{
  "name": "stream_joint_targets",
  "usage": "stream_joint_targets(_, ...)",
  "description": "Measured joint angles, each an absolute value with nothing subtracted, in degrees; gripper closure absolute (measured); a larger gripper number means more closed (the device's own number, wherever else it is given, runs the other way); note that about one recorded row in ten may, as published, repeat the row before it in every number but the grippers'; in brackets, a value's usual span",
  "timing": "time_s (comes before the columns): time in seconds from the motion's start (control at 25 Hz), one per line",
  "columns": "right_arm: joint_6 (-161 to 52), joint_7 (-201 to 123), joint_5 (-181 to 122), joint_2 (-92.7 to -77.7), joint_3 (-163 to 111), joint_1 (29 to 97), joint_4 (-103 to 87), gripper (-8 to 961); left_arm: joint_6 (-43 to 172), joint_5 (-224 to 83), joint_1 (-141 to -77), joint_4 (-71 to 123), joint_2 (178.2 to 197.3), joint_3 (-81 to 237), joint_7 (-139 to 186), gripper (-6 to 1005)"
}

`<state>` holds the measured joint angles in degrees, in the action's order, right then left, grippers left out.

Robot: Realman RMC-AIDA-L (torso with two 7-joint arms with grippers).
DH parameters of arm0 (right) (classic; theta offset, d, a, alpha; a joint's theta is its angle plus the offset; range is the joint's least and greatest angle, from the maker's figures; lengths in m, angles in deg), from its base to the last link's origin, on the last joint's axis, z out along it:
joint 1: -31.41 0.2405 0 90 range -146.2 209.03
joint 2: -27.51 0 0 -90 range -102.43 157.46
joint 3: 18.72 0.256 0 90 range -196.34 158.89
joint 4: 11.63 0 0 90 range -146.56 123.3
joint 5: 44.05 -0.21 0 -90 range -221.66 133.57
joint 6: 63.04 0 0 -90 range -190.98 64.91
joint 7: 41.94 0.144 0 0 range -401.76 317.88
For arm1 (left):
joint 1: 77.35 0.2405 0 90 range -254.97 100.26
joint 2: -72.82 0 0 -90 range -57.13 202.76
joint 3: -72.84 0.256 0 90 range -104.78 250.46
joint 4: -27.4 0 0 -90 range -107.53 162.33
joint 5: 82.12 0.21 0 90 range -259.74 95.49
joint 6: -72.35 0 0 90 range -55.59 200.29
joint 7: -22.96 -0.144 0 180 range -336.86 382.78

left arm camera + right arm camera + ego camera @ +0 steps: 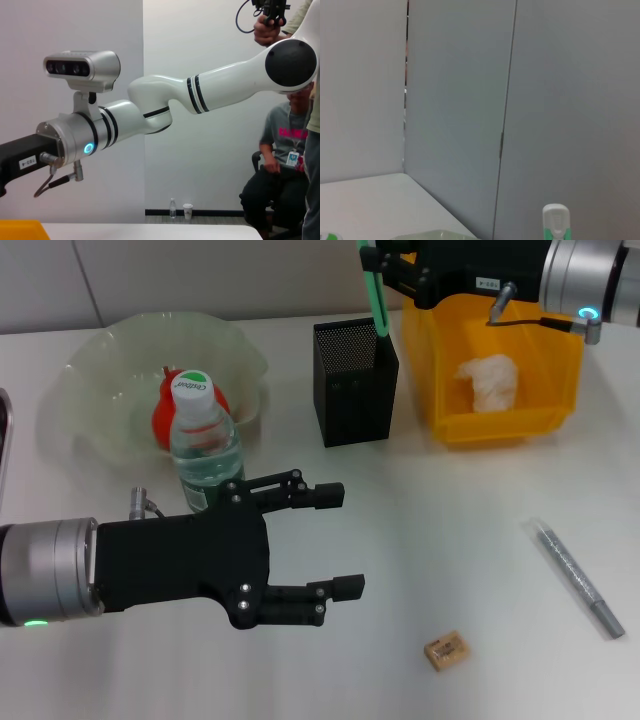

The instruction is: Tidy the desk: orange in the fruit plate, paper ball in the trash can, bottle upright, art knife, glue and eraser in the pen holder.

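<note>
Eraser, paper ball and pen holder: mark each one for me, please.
eraser (446,651), head view, middle of its labelled top face.
paper ball (489,381), head view, centre of the crumpled wad inside the yellow bin.
pen holder (352,398), head view, middle of its front mesh wall.

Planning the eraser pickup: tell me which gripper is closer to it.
Left. The left gripper hovers open over the table just left of the eraser. The right gripper is far off at the back, holding a green stick over the pen holder.
</note>
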<state>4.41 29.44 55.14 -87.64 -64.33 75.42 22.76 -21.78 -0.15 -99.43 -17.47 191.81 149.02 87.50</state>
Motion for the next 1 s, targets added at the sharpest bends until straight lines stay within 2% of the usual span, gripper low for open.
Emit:
stream_joint_targets(0.52, 1.93, 27.12, 54.55, -87.76, -64.4, 77.33, 18.1, 779, -21.75, -1.0, -99.64, -16.56, 191.82, 150.0, 86.74, 190)
stream_joint_targets(1.0, 0.86, 26.96, 54.55, -88.52, -64.65, 76.69, 17.1, 778, -22.0, -1.1, -99.77, -15.15, 191.9, 150.4, 85.82, 190)
